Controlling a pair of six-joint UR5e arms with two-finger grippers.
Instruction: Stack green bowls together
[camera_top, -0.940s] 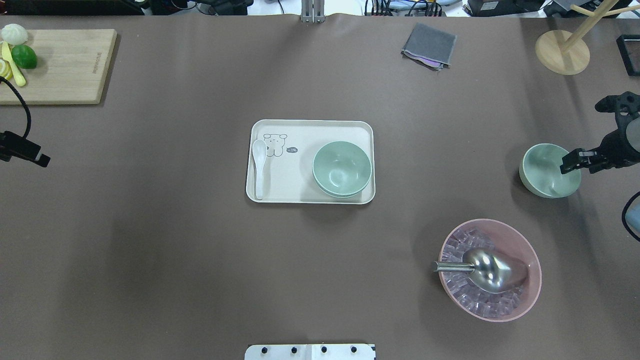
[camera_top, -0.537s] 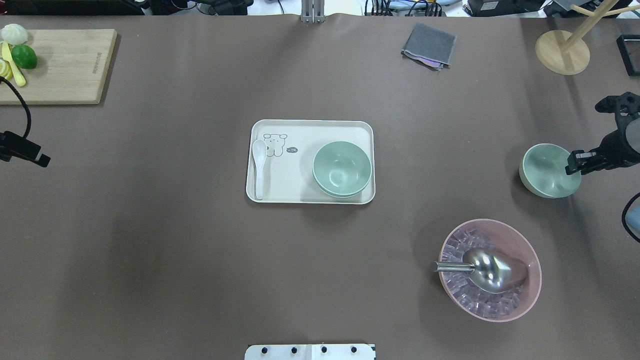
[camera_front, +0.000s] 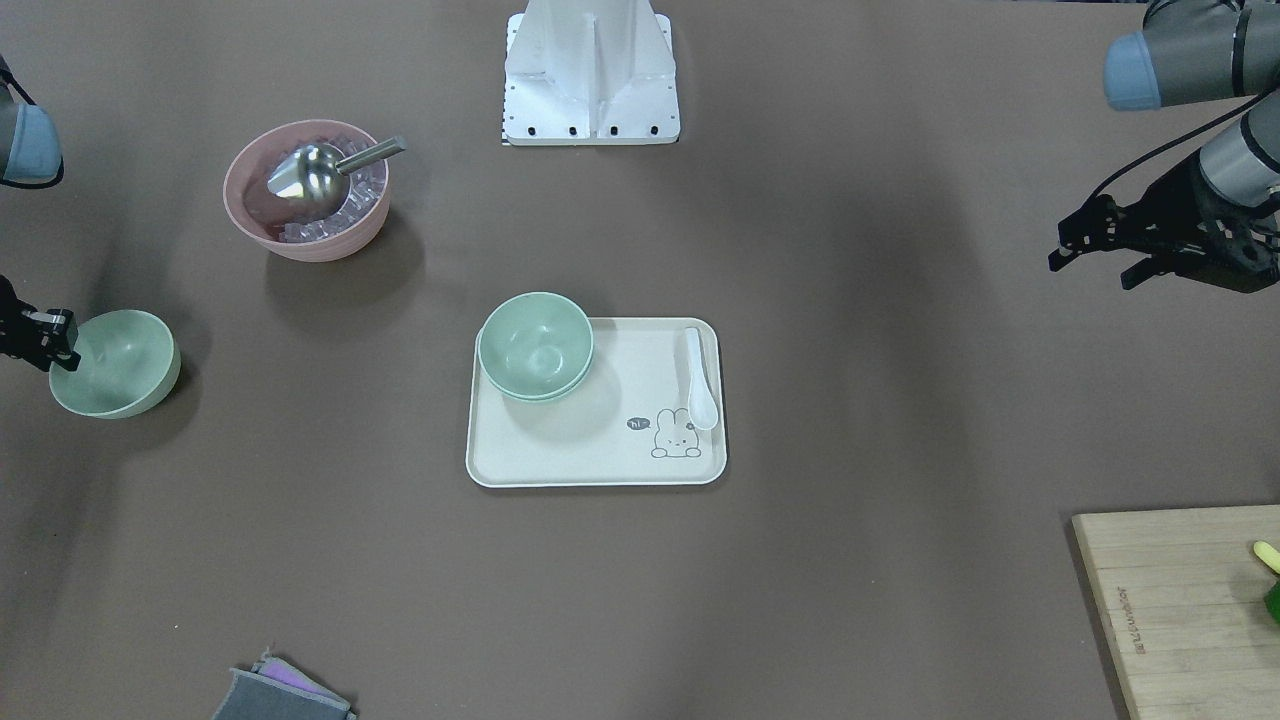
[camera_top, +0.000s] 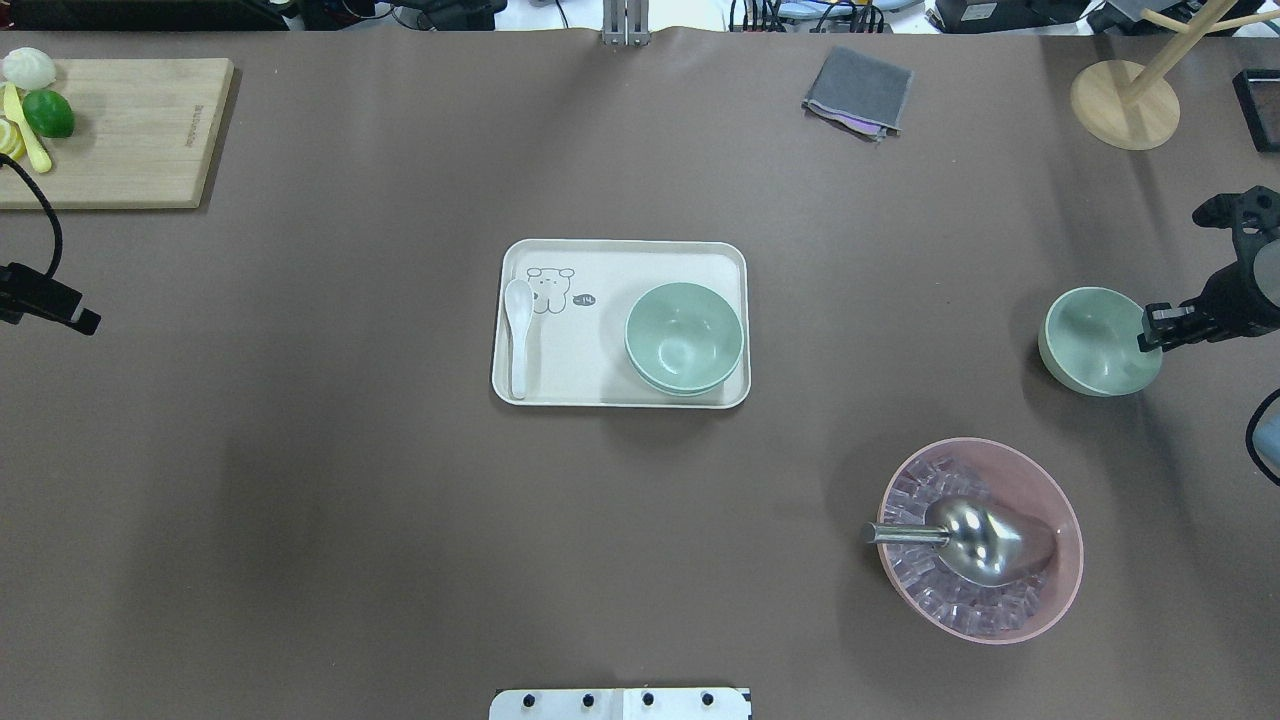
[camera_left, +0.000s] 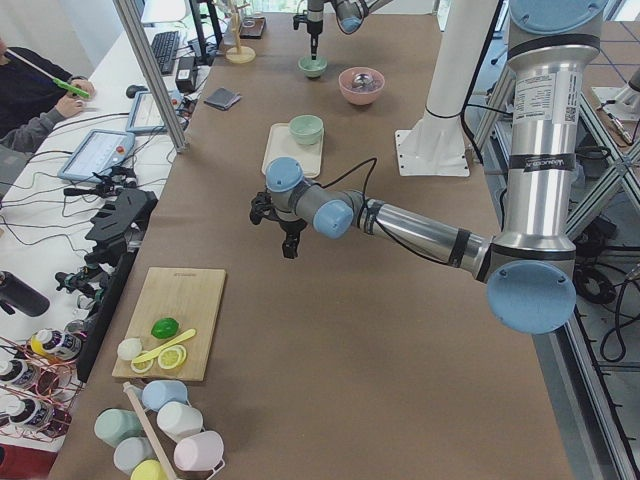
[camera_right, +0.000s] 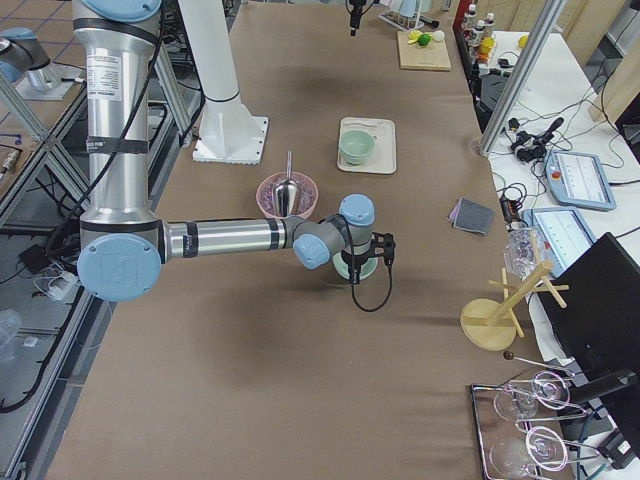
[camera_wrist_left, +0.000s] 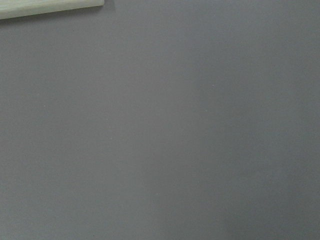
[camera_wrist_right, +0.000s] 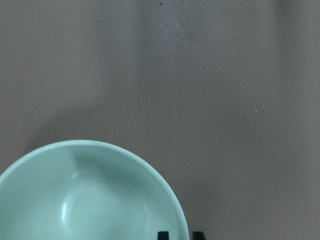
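Two pale green bowls sit nested at the right end of the cream tray; they also show in the front view. A third green bowl rests on the table at the far right, also in the front view. My right gripper is at this bowl's right rim. In the right wrist view one fingertip is inside the bowl and the other just outside, closed narrowly on the rim. My left gripper is open and empty above bare table at the far left.
A pink bowl with ice and a metal scoop stands in front of the single green bowl. A white spoon lies on the tray. A cutting board, a grey cloth and a wooden stand line the far edge.
My right gripper has stayed at the bowl's right rim and is closing there. The bowl and the left arm have not moved.
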